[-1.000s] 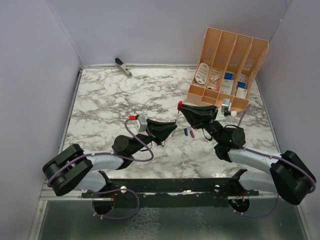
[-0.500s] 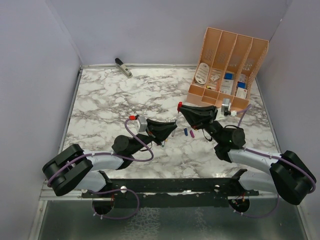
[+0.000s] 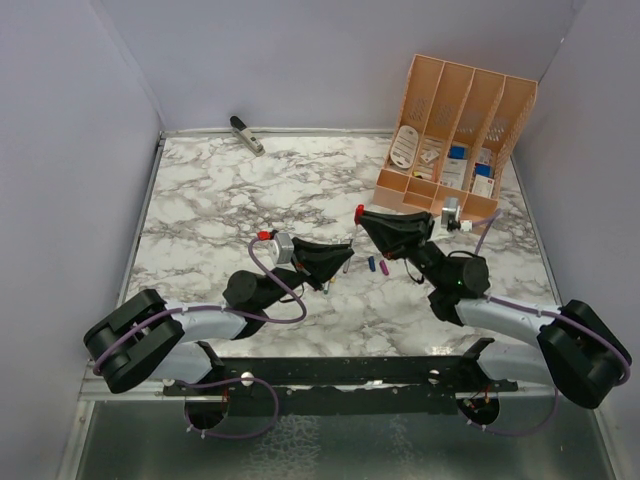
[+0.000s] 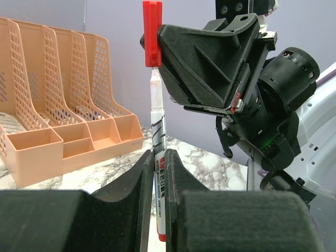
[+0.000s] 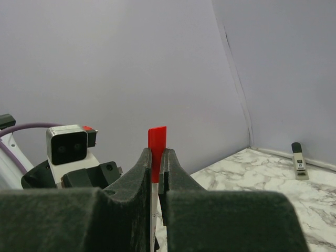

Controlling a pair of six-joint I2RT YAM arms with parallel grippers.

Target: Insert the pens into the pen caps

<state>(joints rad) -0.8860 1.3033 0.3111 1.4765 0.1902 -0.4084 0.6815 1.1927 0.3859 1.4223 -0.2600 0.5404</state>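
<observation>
1. Nearest the arm bases, the left tool (image 3: 335,260) is clamped on a white marker pen (image 4: 158,152). It grips the printed barrel low down, so the pen stands close to upright above the marble bench (image 3: 200,200).
2. The pen's narrow, clear neck rises to the bottom of a red cap (image 4: 151,32). The two are in line and meet end to end, though how far the tip sits inside the cap cannot be told.
3. The right tool (image 3: 372,225) is clamped on that red cap, its fingers pinching the sides. In the right wrist view the cap's upper end pokes out above them.
4. Just beside the raised pen, a blue cap (image 3: 372,264) and a magenta cap (image 3: 384,268) lie loose on the bench, close together.
5. Farther back on the right stands an orange desk organiser (image 3: 470,100) with small items in its compartments.
6. At the far edge, towards the left, a grey clip-like object (image 3: 246,134) lies well apart from everything else.
</observation>
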